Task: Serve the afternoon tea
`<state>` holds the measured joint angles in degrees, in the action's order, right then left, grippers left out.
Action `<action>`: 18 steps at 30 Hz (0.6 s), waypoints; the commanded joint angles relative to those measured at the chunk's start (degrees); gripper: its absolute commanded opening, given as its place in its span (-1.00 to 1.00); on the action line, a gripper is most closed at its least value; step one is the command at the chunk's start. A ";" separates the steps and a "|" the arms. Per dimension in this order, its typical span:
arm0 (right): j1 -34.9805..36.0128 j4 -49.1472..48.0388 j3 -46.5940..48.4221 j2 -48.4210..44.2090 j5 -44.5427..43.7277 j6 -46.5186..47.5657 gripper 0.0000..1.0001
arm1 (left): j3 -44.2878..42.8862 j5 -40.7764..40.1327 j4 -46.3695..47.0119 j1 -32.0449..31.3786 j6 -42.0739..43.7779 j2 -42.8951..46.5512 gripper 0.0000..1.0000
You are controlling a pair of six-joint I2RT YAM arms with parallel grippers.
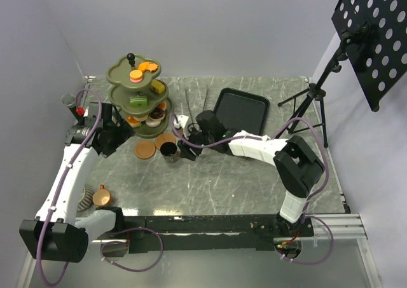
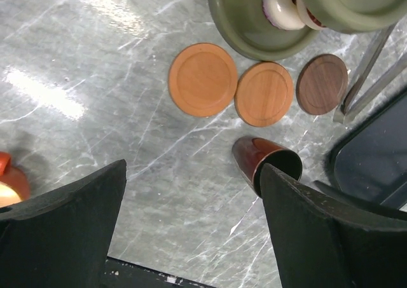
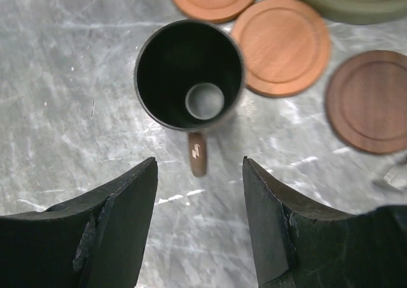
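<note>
The olive-green three-tier stand [image 1: 130, 96] at the back left carries small pastries [image 1: 137, 101]. Two orange saucers [image 1: 145, 150] and a dark brown saucer [image 3: 367, 100] lie on the table in front of it. A dark cup [image 3: 189, 75] stands upright beside the saucers, its handle [image 3: 198, 153] pointing at my right gripper [image 3: 200, 167]. That gripper is open, and the handle sits just ahead of its fingertips, untouched. My left gripper [image 2: 194, 180] hangs open over bare table with nothing between its fingers, left of the dark cup [image 2: 267, 164]. A striped grey cup [image 1: 86, 200] and a copper cup [image 1: 102, 196] stand at the near left.
Metal tongs [image 1: 197, 100] lie behind the saucers, beside the black rectangular tray [image 1: 240, 110] at the back centre. A tripod [image 1: 315, 97] with a perforated black board [image 1: 375, 27] stands off the table's right rear corner. Grey walls close the back and left.
</note>
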<state>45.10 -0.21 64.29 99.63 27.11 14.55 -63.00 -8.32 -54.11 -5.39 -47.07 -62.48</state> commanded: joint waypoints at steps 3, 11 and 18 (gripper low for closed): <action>2.09 0.65 3.30 2.93 -1.36 4.70 0.22 | -0.54 1.72 -0.30 2.49 1.28 1.74 0.81; 2.10 -1.09 4.79 5.57 -2.33 5.41 -0.13 | -2.12 0.24 -1.53 3.01 1.71 2.45 0.81; 2.88 -1.55 6.19 7.06 -3.30 6.28 -0.28 | -1.51 0.23 -2.14 3.63 2.95 2.54 0.81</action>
<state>47.29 1.23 67.13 105.65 24.16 19.07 -63.02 -7.53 -55.61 -2.24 -45.63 -61.19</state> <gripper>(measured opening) 0.365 0.904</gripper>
